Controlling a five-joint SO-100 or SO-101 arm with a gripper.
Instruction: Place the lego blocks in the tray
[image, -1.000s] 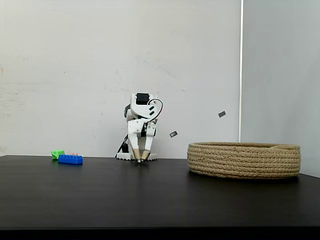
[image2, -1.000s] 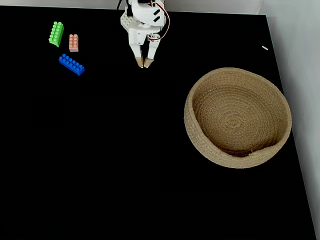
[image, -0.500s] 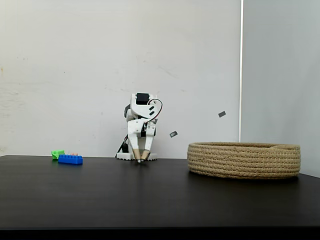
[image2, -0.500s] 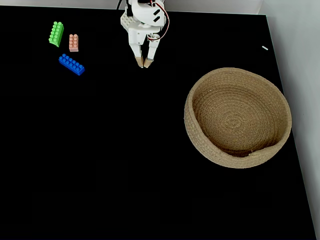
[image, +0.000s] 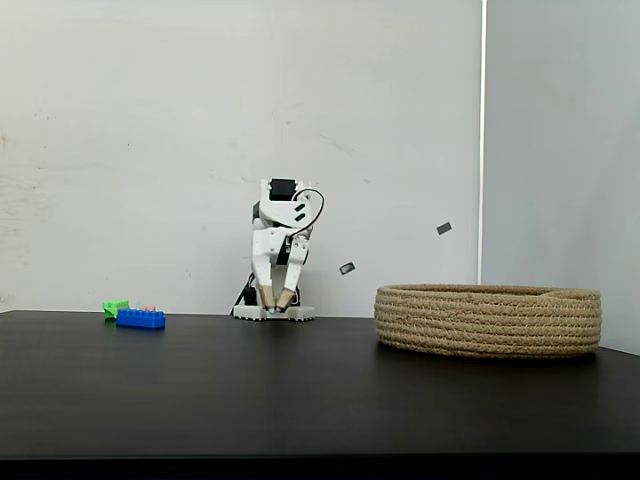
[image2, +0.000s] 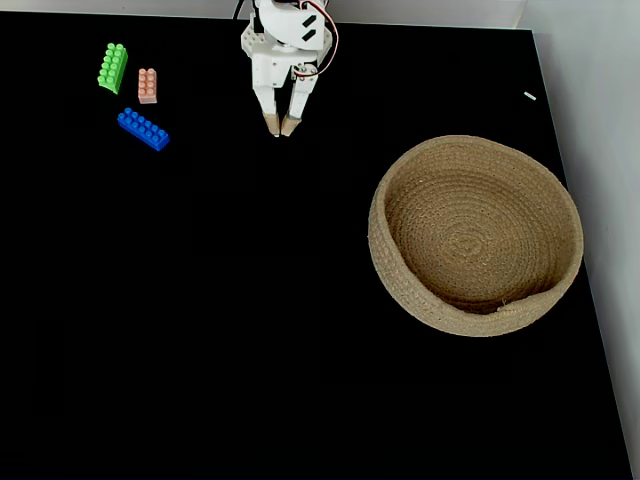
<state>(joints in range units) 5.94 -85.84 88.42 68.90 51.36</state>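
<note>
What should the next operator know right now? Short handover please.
Gripper: empty, fingers slightly apart, pointing down near the arm's base.
Blue brick, green brick and salmon-pink brick: all on the black table, top left in the downward-looking fixed view, apart from one another.
Rope basket: on the right, nothing in it.
Done: none placed.
Left: pick and place all three bricks.

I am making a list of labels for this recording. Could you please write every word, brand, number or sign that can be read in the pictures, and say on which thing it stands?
None can be read: no writing shows on the blue brick, green brick, pink brick, basket, or gripper.
The small dark marks on the wall are too small to tell.
</note>
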